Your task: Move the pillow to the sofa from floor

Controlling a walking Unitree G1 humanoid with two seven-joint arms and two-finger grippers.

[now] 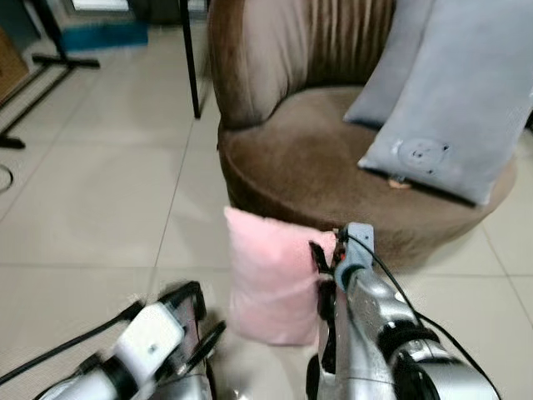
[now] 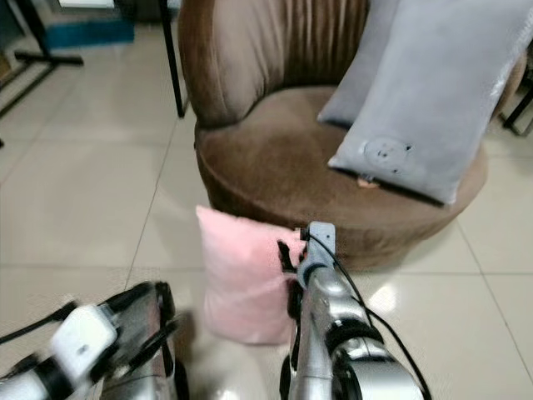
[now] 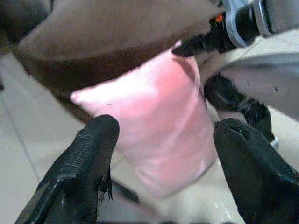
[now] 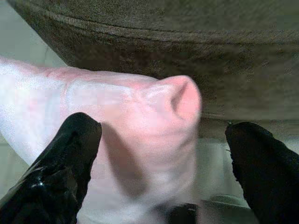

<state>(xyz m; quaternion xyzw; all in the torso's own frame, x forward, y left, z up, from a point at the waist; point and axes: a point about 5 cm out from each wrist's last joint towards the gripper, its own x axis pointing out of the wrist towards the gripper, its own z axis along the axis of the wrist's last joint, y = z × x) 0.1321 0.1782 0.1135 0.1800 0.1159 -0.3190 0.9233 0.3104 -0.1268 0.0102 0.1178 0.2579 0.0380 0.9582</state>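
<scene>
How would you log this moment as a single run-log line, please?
pink pillow: upright on floor against brown sofa | right gripper: open, at pillow's corner | left gripper: open, facing pillow

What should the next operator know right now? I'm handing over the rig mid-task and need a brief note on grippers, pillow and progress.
Right gripper: open, fingers astride the pink pillow's upper corner, not closed on it.
Left gripper: open, aimed at the pillow, apart from it.
Pillow: upright on the tiled floor, against the brown sofa's base. Two grey cushions already occupy the seat's right side.
Done: approach.
Left: grip, lift, place on the seat.
</scene>
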